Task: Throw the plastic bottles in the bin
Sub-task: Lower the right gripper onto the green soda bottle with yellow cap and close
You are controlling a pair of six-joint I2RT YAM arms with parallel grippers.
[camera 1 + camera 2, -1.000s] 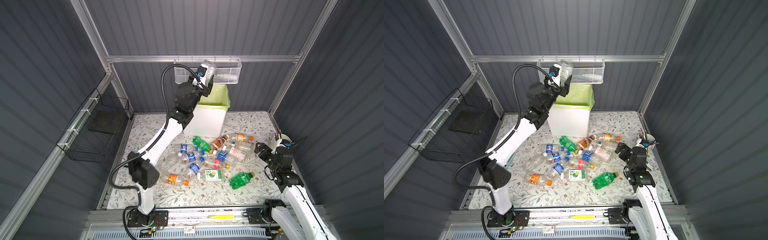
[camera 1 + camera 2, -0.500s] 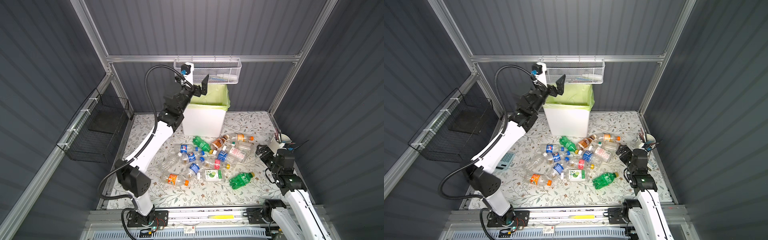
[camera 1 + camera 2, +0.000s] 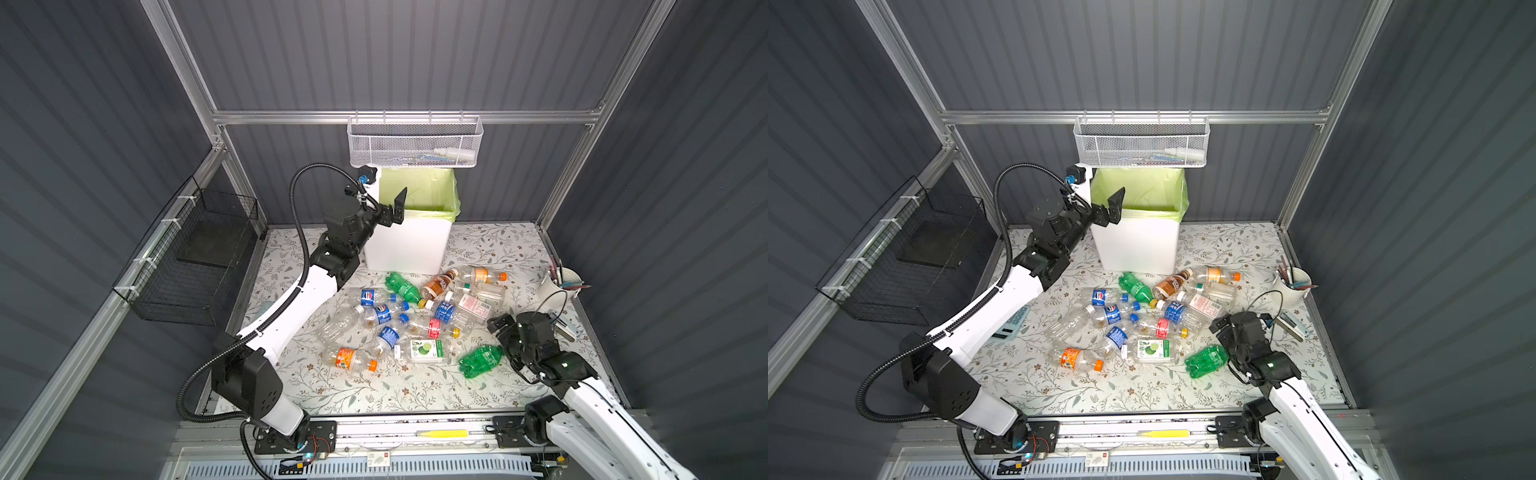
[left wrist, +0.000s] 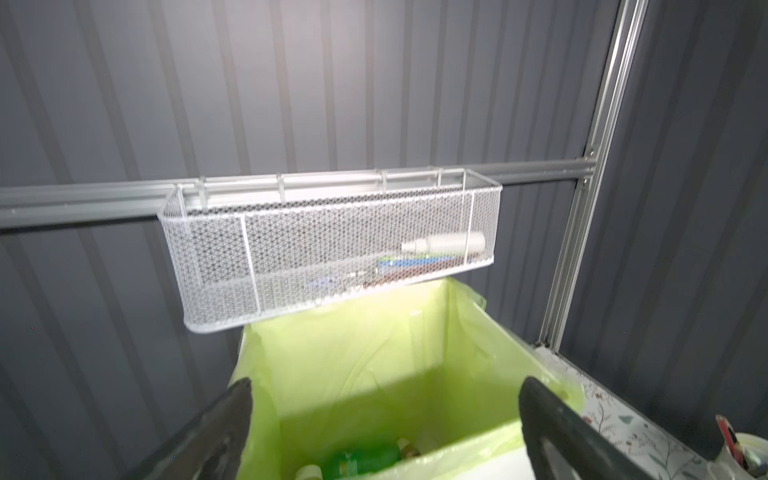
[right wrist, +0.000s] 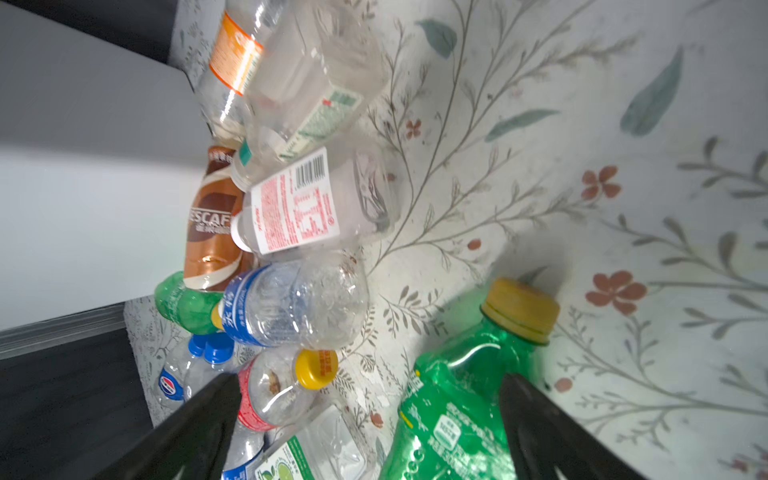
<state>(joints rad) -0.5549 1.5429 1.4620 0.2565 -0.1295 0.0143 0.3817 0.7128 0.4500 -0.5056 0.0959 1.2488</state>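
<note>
**A:** Where's the left hand, and what's in it?

**B:** Nothing. The left hand (image 3: 384, 193) hangs at the front-left corner of the bin's (image 3: 409, 245) rim, fingers spread wide and empty. Its wrist view looks between them down the green liner (image 4: 374, 353), where a binned bottle (image 4: 361, 457) lies at the bottom.

**A:** Why up there, on that side?

**B:** My guess is clearance. The bin stands at the far edge of the bench (image 3: 374, 395), against the back wall. The white mesh basket (image 3: 415, 141) hangs just above the bin's back part. Coming over the front rim keeps the arm clear of the mesh, and anything let go there drops inside the liner.

**A:** And the rest?

**B:** The plastic bottles (image 3: 415, 316) lie on their sides in a loose heap mid-bench, just in front of the bin, several touching or overlapping. I'd say most of the job is left.

**A:** The right hand?

**B:** The right hand (image 3: 505, 332) is low near the bench's right edge, fingers spread, gripping nothing. A crumpled green bottle (image 5: 465, 395) with a yellow cap lies just ahead of it, a little apart from the heap. That looks like the easy pick. The cup of pens (image 3: 561, 282) stands close by at that edge, so the arm has little room there.
</note>
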